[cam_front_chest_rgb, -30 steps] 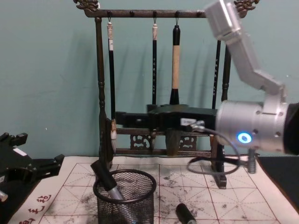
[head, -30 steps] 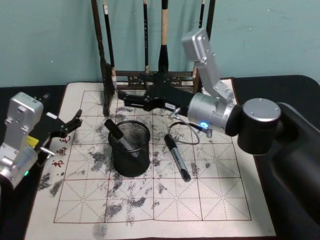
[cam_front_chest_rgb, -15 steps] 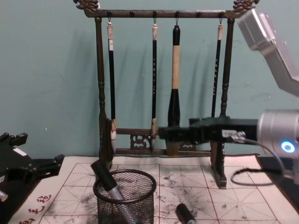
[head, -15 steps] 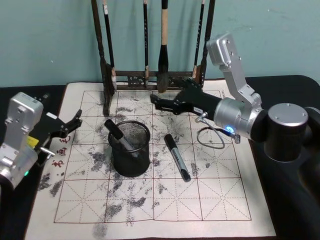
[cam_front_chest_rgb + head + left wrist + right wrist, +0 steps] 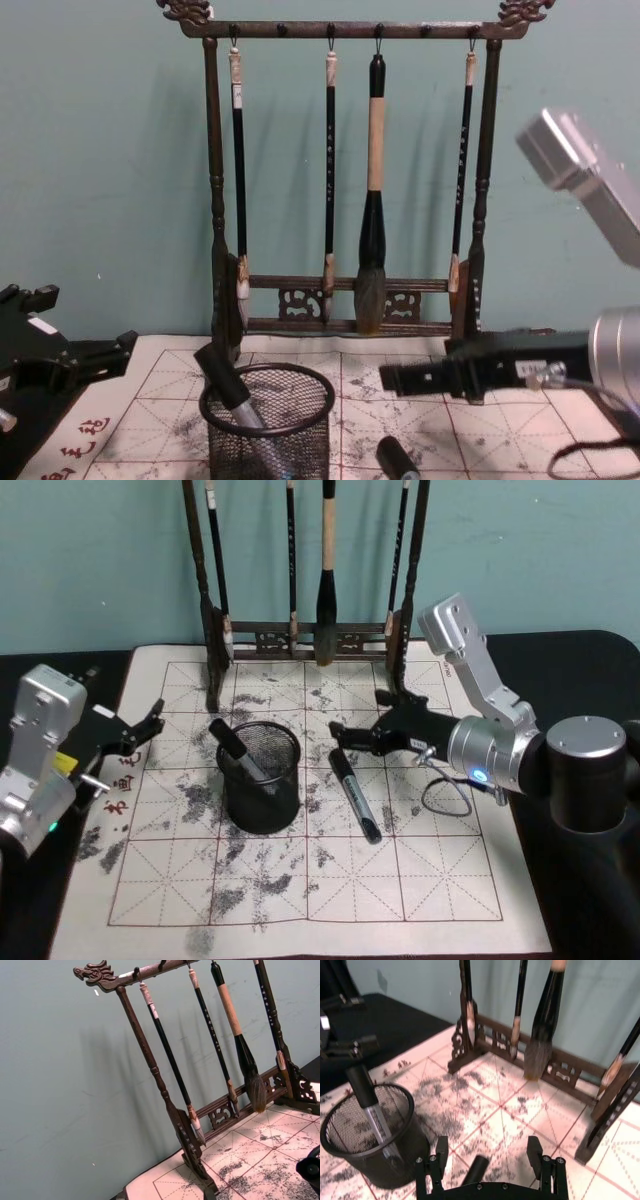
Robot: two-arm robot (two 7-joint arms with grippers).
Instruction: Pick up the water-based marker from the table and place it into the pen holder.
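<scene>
Head view, mid-mat: found the right pincer spread wide, holding nothing, poised low over the far end of the water-based marker. Located that marker lying flat on the stained white mat of the desk, just right of the pen holder, not touching it. Noted a second marker already leaning inside the holder, against its left rim. Logged the left pincer parked at the mat's left edge; cannot tell whether open or shut. Checked the right wrist view: marker end off-centre within the gap, nearer one finger. Judged first hazard: one-sided contact on closing, nudging a round barrel into a roll or a skid across the felt. Judged second: a hold so near the end, leaving the long body to droop, then to strike the holder's rim in transit and tip or shove a light mesh cup. Judged third: entry fouled by the leaning marker, given the reduced mouth. Also flagged the foot of the brush rack close beside the other finger, with a risk of snagging and of setting the hung brushes swinging, and a slack cable loop below the wrist, liable to drag on the mat.
</scene>
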